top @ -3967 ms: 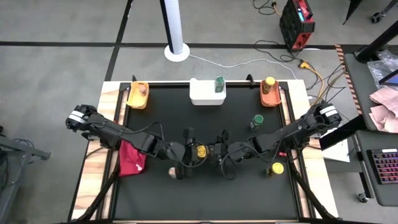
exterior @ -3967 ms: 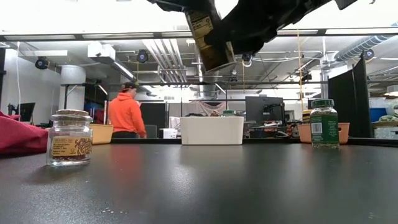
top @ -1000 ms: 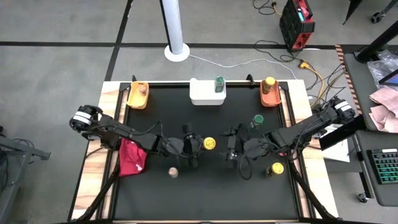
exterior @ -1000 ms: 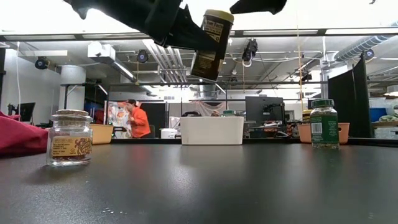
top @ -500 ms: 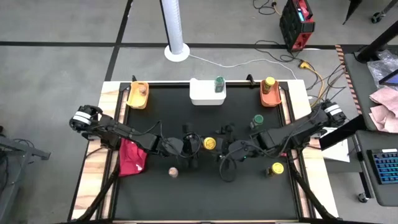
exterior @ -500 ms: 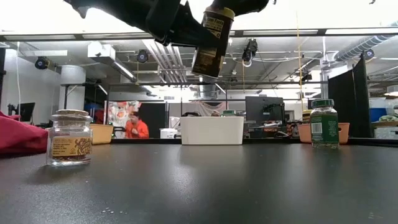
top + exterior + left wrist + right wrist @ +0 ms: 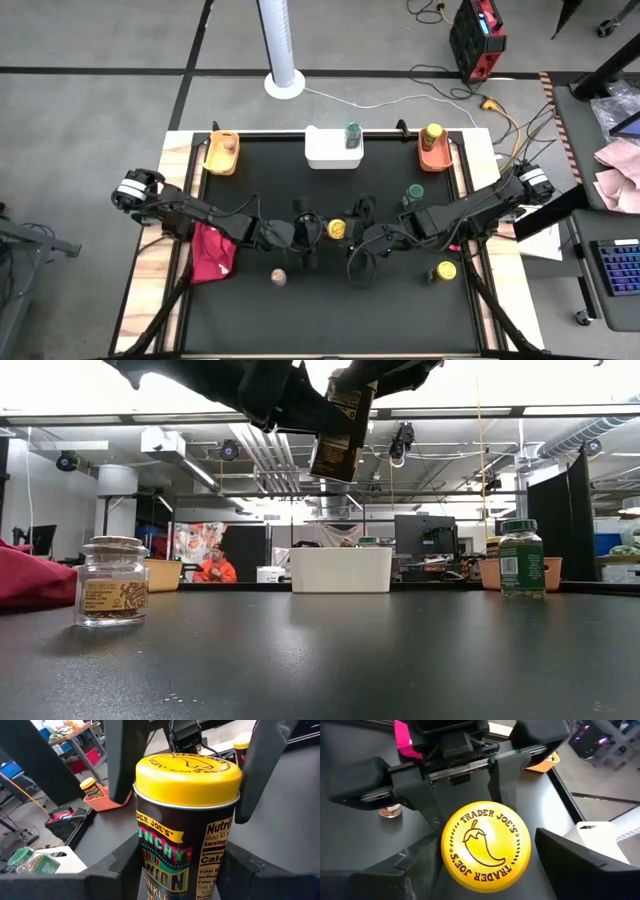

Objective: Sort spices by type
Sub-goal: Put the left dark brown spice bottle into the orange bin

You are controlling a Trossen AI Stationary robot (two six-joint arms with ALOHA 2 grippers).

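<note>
My left claw (image 7: 318,232) is clamped on the body of the yellow-lidded spice jar (image 7: 336,229), holding it in the air above the middle of the desk (image 7: 330,310), and my right claw (image 7: 357,232) sits just beside it with its fingers spread either side of the lid end, not yet closed on anything as far as I can judge. The jar's long axis runs roughly between the two claws, lid towards the right one, so a handover turns on the right claw closing across that lid end; the left wrist view shows the yellow lid (image 7: 188,769) flanked by the right arm's dark fingers (image 7: 120,755), apart from it. The right wrist view looks straight onto the lid (image 7: 485,846), which tells me alignment is good. The low view adds that the jar (image 7: 342,432) hangs tilted and well clear of the surface. Farther out, another yellow-lidded jar (image 7: 433,133) stands in the orange tray (image 7: 431,158), nearer the right arm.
</note>
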